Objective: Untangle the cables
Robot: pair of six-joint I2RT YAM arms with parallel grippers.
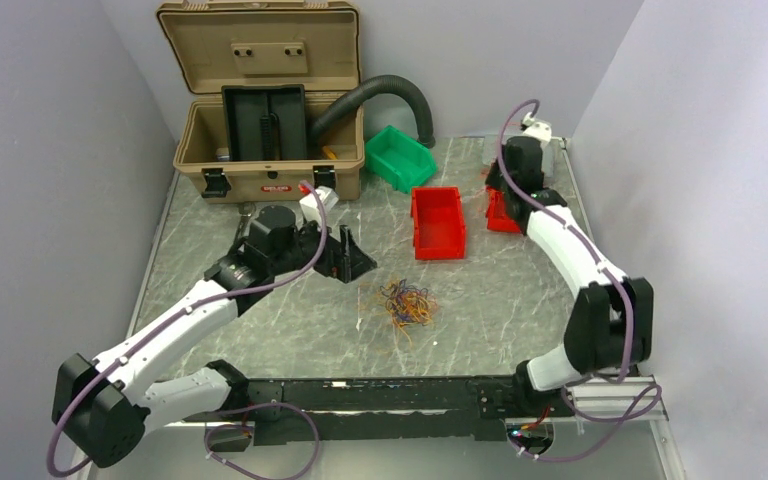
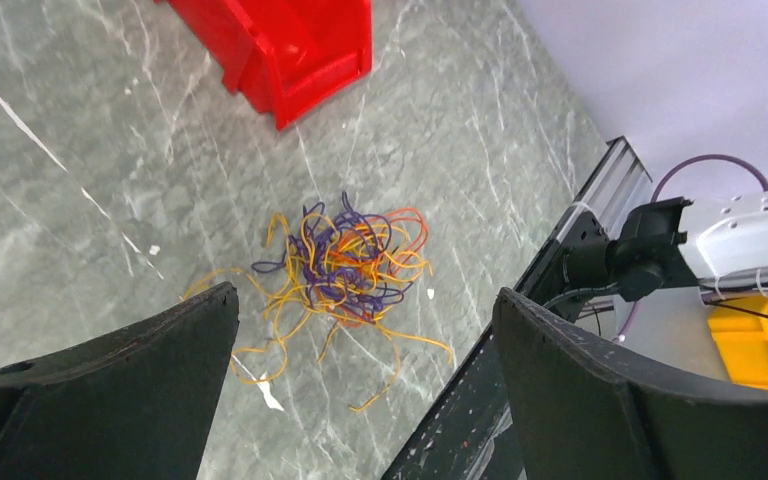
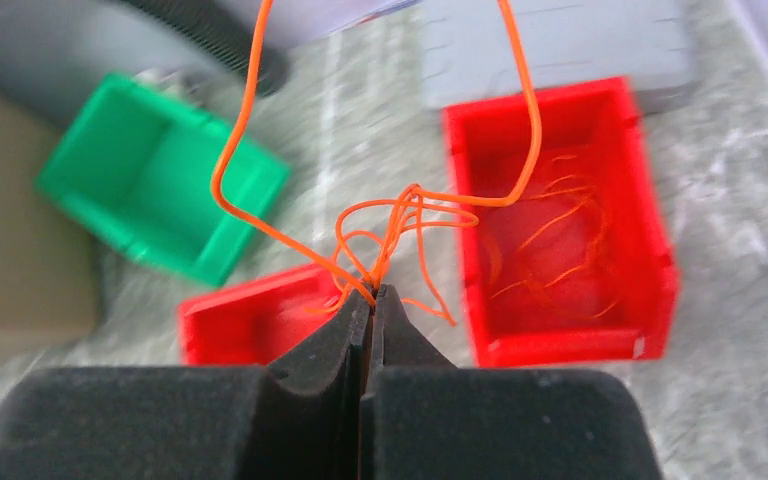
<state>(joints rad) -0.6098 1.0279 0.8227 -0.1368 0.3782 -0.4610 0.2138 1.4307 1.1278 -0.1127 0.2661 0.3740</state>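
Note:
The cables [image 1: 407, 302] lie in a tangled heap of orange, yellow and dark purple-blue wires on the marble table, in front of the arms' base rail. In the left wrist view the heap [image 2: 345, 265] sits below and between my fingers. My left gripper [image 2: 365, 300] is open and empty, above the table left of the heap [image 1: 345, 255]. My right gripper [image 3: 372, 290] is shut on a few orange wires [image 3: 400, 215], which loop upward from its tips. It hangs over a red bin [image 3: 560, 230] holding several loose orange wires, at the back right [image 1: 495, 188].
A second red bin [image 1: 437, 222] stands mid-table, with a green bin [image 1: 400, 157] behind it. An open tan toolbox [image 1: 270, 130] and a black corrugated hose [image 1: 380, 95] are at the back. The black base rail [image 2: 480, 400] runs along the table's front edge.

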